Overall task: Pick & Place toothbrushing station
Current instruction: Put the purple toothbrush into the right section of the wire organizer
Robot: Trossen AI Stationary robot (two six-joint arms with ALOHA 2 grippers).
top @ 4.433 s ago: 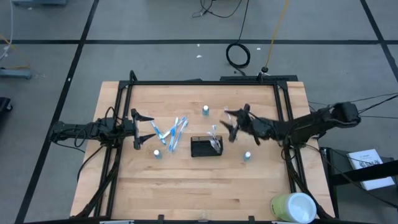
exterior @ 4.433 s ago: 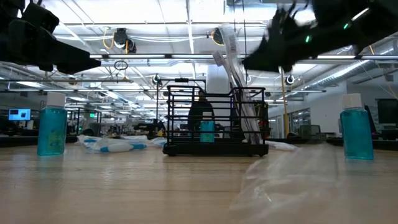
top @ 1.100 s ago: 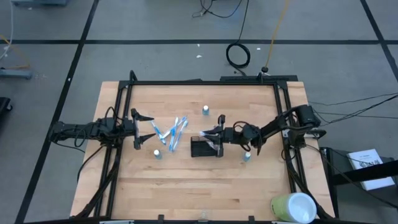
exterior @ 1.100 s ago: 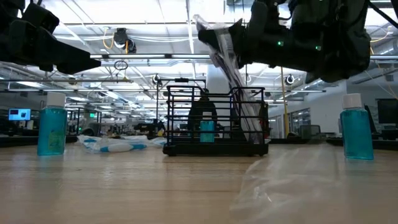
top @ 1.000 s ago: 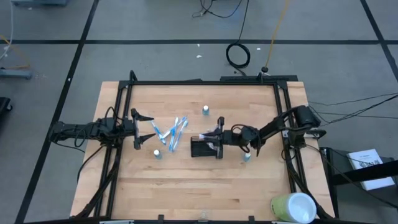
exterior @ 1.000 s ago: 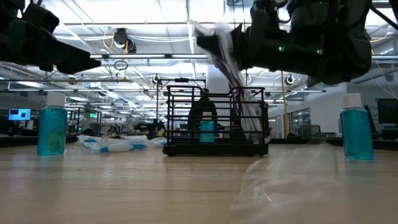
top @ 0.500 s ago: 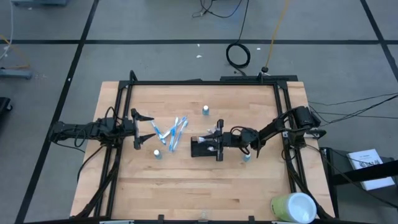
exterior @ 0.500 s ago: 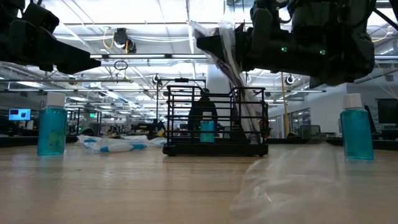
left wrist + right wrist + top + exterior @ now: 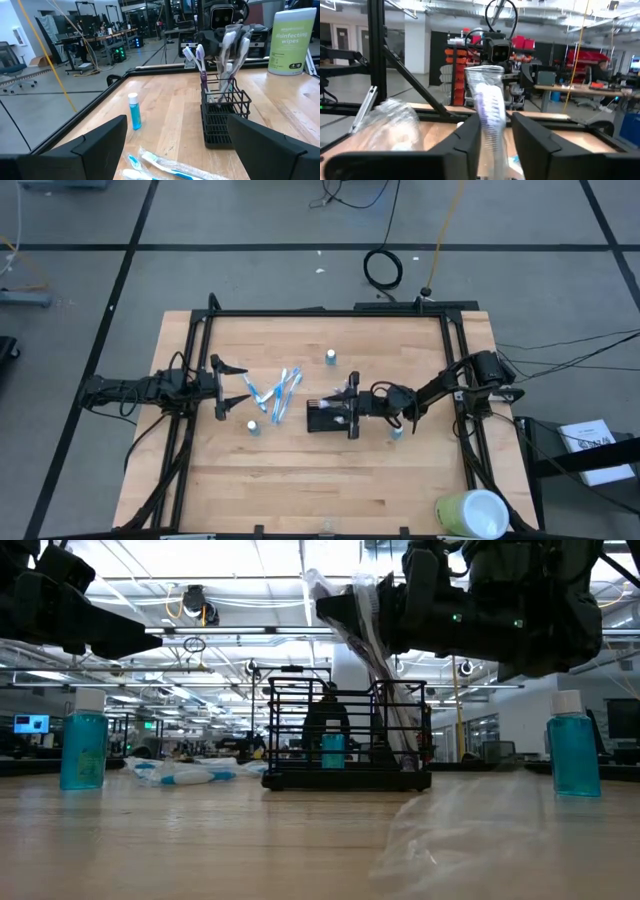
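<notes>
- Here, the toothbrushing station [image 9: 328, 417], a small black wire-mesh holder, stands on the wooden table [image 9: 330, 480] near its middle; in the low view [image 9: 345, 735] it sits upright, with a small blue bottle [image 9: 333, 751] showing through its mesh.
- The right gripper [image 9: 351, 407] hovers right over the station's right end; in its own wrist view the two dark fingers [image 9: 470, 137] stand narrowly apart on either side of a plastic-wrapped toothbrush [image 9: 490, 112]; whether they press it or have just let go, I cannot tell.
- In the low view that wrapped toothbrush [image 9: 365, 635] leans out of the station, its top beside the gripper's dark body.
- From the left wrist view, toothbrushes [image 9: 201, 67] stand upright in the holder, some bare, some in clear wrap.
- The left gripper [image 9: 222, 389] waits over the table's left side, its fingers spread wide and holding nothing.
- Several loose wrapped toothbrushes [image 9: 277, 392] lie on the table between the left gripper and the station.
- Small blue bottles stand around: one [image 9: 253, 426] near the left gripper, one [image 9: 330, 357] behind the station, one [image 9: 397, 430] just beside the right arm.
- A crumpled clear wrapper [image 9: 460, 825] lies close to the low camera; a tub of wipes [image 9: 472, 513] stands at the table's front right corner.
</notes>
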